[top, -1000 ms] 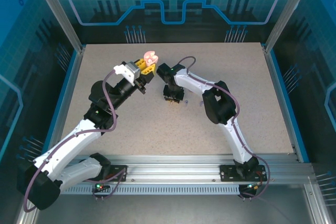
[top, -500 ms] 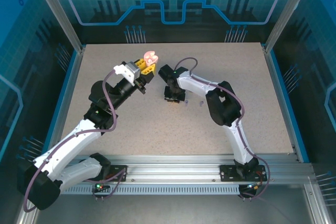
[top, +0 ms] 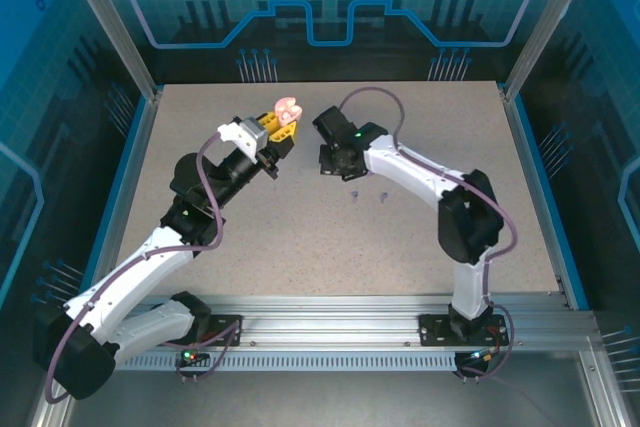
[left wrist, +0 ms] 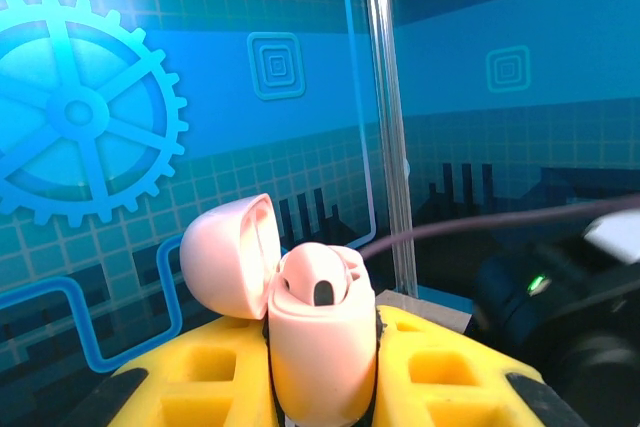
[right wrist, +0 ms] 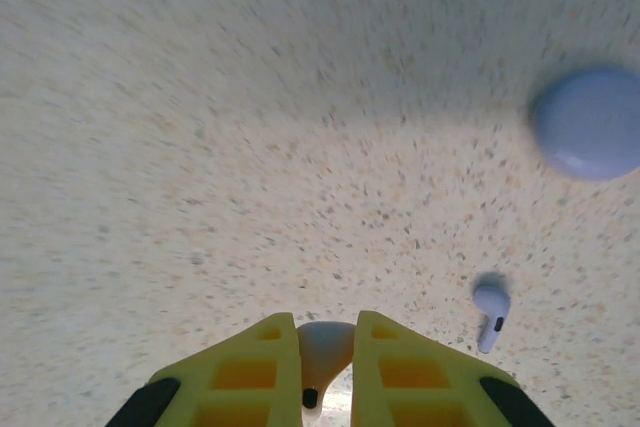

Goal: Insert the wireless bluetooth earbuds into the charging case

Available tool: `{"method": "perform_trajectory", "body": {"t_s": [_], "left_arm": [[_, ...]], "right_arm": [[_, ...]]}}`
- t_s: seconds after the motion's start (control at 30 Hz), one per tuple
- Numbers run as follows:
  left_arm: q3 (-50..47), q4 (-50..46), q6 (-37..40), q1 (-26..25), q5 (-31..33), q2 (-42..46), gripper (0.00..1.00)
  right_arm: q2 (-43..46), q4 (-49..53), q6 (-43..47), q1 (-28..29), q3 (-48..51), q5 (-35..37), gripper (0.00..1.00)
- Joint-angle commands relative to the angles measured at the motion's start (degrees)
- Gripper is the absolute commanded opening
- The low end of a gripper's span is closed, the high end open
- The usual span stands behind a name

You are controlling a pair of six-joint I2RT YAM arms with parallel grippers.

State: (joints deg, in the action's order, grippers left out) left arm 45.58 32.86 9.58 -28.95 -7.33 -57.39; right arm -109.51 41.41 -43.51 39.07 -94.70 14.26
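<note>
Left gripper (top: 283,119) clamped on pink charging case (left wrist: 318,332), lid (left wrist: 228,252) tipped back, held aloft far-centre for loading. Right gripper (right wrist: 325,325) pinches pinkish earbud (right wrist: 325,345) just right of case, likely for insertion. Purplish earbud (right wrist: 490,309) waits on table (top: 250,247).

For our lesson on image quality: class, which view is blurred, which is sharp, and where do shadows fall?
Right wrist view: the speckled table streaks with motion blur, the pale earbud in the right gripper is sharper, the lilac earbud casts a soft shadow. Left wrist view: the pink charging case is crisp, the dark arm at right soft. Top external view: evenly lit, sharp except the slightly blurred right arm.
</note>
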Motion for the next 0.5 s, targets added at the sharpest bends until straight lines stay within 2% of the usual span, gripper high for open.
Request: {"method": "perform_trajectory", "body": {"t_s": [0.0, 0.27, 0.47], "left_arm": [[2.75, 1.35, 0.61, -0.21, -0.72, -0.18, 0.00], [3.99, 0.84, 0.40, -0.17, -2.00, -0.67, 0.00], [4.43, 0.91, 0.00, -0.20, -2.72, -1.39, 0.00]], "right_arm": [[6.62, -1.50, 4.03, 0.74, -0.03, 3.76, 0.14], [17.86, -1.50, 11.38, 0.49, -4.85, 6.74, 0.15], [23.00, -2.27, 16.73, 0.47, -10.20, 4.47, 0.15]]}}
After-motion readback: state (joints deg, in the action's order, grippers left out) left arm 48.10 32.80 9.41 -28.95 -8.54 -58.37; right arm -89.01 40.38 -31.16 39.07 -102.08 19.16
